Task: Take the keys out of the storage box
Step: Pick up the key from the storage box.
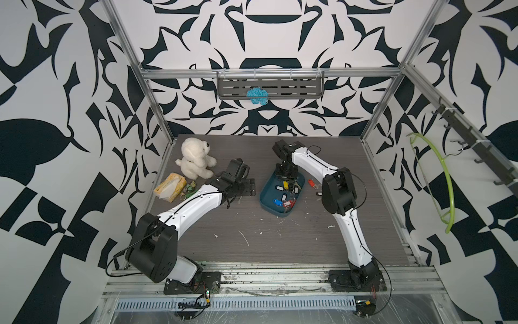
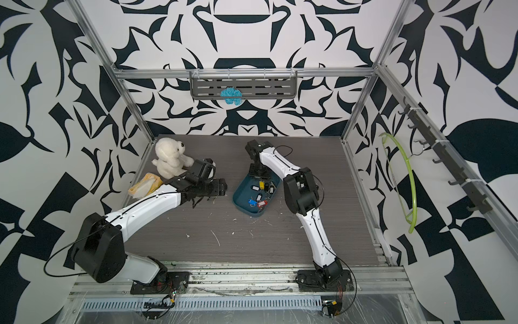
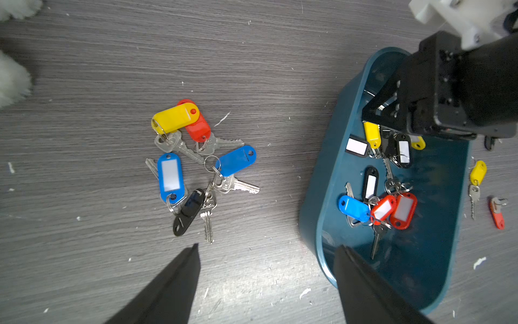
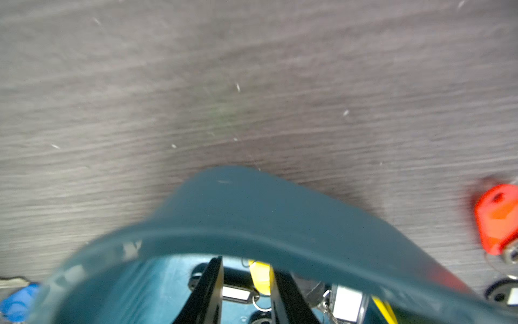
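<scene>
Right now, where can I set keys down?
Roomiest: the near table strip between the arm bases, before the storage box. Also the far strip beside the plush bear. Crowded: key pile left of the box, loose keys right of it.

Both the left arm (image 1: 193, 206) and the right arm (image 1: 351, 232) wear glossy white curved shells dotted with small dark screws, joined by bulky matte-black joint housings (image 1: 152, 249). A thin black cable (image 1: 182, 204) runs along each shell. Black base plates (image 1: 193, 283) anchor them. The left gripper (image 3: 269, 246) has black, wedge-shaped fingers (image 3: 173, 289) tapering to points.
</scene>
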### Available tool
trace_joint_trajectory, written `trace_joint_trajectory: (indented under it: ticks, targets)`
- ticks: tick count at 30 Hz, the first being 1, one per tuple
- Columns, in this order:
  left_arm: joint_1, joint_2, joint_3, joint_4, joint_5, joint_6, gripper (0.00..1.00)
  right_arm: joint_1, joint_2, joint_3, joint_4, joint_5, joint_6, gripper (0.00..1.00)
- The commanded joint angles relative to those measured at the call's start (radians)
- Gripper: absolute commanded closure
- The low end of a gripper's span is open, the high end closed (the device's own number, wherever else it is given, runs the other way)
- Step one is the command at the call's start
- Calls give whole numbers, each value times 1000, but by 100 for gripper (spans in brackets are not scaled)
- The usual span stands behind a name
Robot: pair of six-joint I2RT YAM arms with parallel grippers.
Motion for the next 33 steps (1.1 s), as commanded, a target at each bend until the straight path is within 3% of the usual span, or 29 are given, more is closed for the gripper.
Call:
trace_joint_trajectory:
  ticks: [1,17,24,29,33]
  targets:
    - [-2,-1,-18,5,-2,16,17,3,9,66,-56,32,14,67]
    - [-3,0,-20,6,-2,16,17,3,35,79,-71,58,20,71]
    - [-3,-1,-20,3,-2,20,17,3,40,95,-72,65,20,84]
    - [-3,1,-19,1,-3,23,17,3,41,100,-79,68,20,100]
    - [-3,3,-15,0,-1,23,17,3,18,92,-98,78,18,100]
